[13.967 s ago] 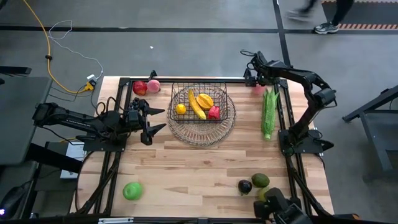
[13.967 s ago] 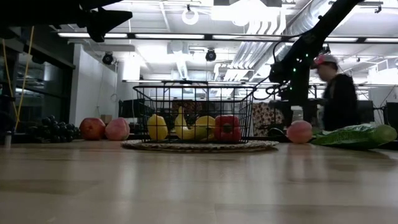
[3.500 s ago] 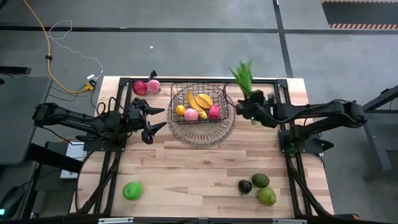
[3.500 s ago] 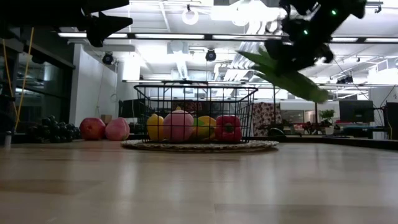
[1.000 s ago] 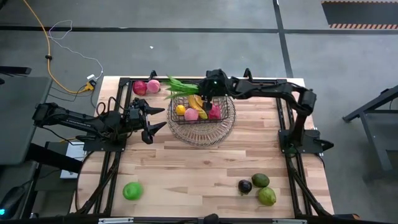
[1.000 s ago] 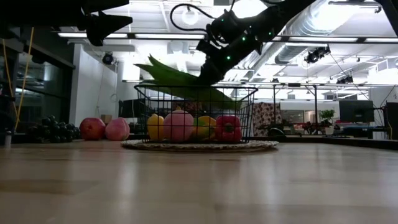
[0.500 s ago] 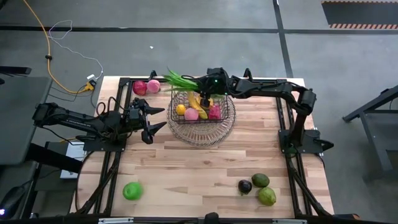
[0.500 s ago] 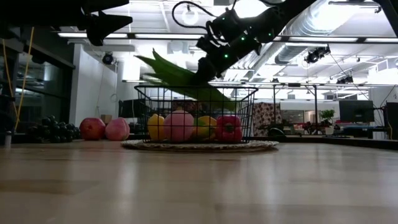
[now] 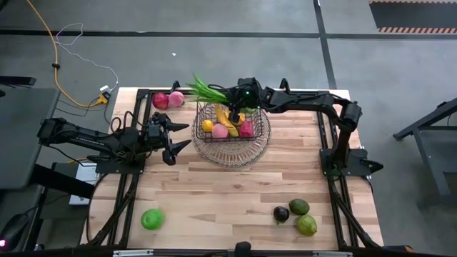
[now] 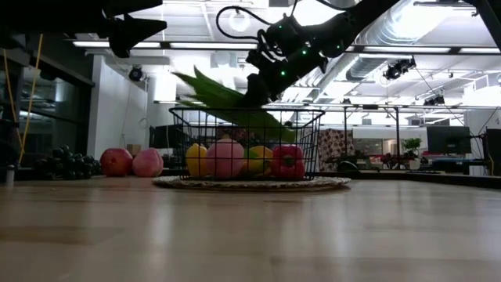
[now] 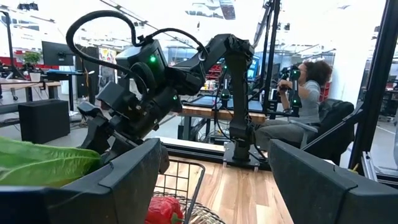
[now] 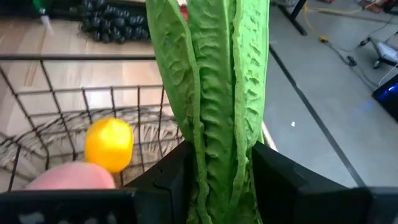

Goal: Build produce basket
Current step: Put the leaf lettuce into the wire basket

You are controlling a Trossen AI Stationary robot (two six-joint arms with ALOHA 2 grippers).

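**Leafy greens held over the basket**

The long leafy greens are clamped in the right gripper above the basket, tips jutting past its rim. Fruit is seen inside the basket. The left gripper is held open beside it.

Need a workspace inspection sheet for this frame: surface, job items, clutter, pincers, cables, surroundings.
Surface: wooden table, light planks.
Job's things: basket on a round wire dish, holding a lemon, pink fruit, banana, red pepper. Loose: two red-pink fruits, green apple, three dark and green pieces.
Clutter: dark grapes past the basket.
Grippers: right pincer shut on the leafy greens above the basket; left pincer open, waiting left of it.
Cables: yellow cable on the floor.
Surroundings: seated person, desks, monitors.
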